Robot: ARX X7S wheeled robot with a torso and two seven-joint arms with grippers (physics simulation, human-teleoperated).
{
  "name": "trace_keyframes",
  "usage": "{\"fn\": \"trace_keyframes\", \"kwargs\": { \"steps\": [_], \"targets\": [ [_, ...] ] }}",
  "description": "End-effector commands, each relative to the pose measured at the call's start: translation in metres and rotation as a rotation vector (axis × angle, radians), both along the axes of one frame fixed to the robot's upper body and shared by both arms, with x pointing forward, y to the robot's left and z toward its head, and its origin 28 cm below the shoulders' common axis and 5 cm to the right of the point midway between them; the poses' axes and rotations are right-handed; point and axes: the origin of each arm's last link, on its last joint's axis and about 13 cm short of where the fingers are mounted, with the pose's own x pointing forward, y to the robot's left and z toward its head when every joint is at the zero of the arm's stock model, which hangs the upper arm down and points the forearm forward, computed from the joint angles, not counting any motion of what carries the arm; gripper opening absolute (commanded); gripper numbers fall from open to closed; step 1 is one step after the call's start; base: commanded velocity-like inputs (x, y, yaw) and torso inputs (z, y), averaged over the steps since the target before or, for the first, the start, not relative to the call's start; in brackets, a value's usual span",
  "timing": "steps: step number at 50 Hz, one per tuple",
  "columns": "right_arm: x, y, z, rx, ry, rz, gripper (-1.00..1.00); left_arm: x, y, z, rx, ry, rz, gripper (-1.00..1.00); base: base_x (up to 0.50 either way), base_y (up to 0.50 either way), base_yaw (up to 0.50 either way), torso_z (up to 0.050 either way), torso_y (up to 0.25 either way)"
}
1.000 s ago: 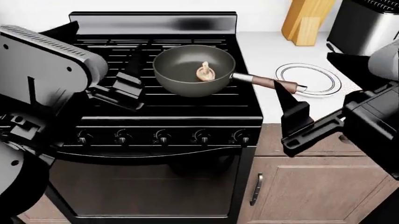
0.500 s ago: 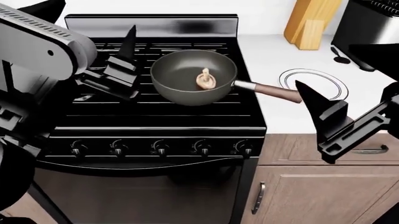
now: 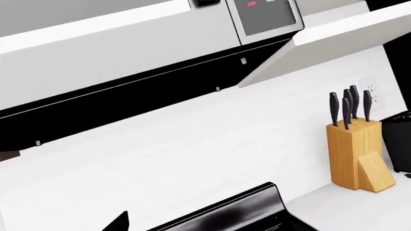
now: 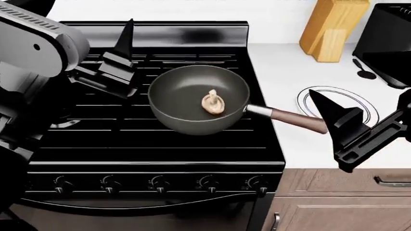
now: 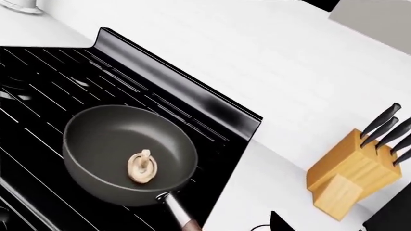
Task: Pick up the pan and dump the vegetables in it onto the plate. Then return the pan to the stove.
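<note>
The right gripper (image 4: 334,115) hangs spread and empty beside the pan's brown wooden handle (image 4: 299,120), over the ringed white plate (image 4: 372,103). The matte grey pan (image 4: 186,96) sits on the glossy black stove (image 4: 128,144) grates, cradling a tan mushroom (image 4: 212,102). The left gripper (image 4: 122,57) hovers beside the pan's rim; whether its fingers are spread is unclear.

White countertop (image 4: 289,144) runs to the right of the range, with a plain white wall (image 5: 270,62) behind it. Wooden knife block (image 5: 350,178) stands at the back of the counter near the wall, black handles sticking up. Dark appliance (image 4: 391,41) sits just right of the block, only partly in frame. Brown wood cabinet fronts (image 4: 334,202) below the counter, metal pull handles. Overhead: a microwave (image 3: 160,43) with black underside and a control panel, white upper cabinet (image 3: 334,43) beside it. White wall outlet (image 3: 374,91) above the block. Lighting flat, even.
</note>
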Motion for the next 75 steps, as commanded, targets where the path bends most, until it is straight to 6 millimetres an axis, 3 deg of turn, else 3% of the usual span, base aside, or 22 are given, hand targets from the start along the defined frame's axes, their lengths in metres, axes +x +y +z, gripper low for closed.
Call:
{"fn": "trace_keyframes", "kwargs": {
  "steps": [1,52,58,75],
  "targets": [
    [0.001,-0.001,-0.001,-0.006,0.012,-0.002,1.0,-0.002,0.001,0.002,-0.003,-0.008,0.006,1.0,0.24,0.0,0.0,0.0,0.0],
    [-0.004,-0.006,-0.005,-0.02,0.032,-0.026,1.0,-0.007,0.001,0.002,0.001,-0.013,0.008,1.0,0.21,0.0,0.0,0.0,0.0],
    [0.006,0.002,-0.005,-0.082,0.075,-0.001,1.0,-0.005,0.0,0.002,-0.002,-0.01,0.005,1.0,0.0,0.0,0.0,0.0,0.0],
    [-0.003,0.011,-0.001,-0.22,0.272,0.067,1.0,-0.004,0.005,-0.008,-0.029,-0.002,0.014,1.0,0.0,0.0,0.0,0.0,0.0]
  ]
}}
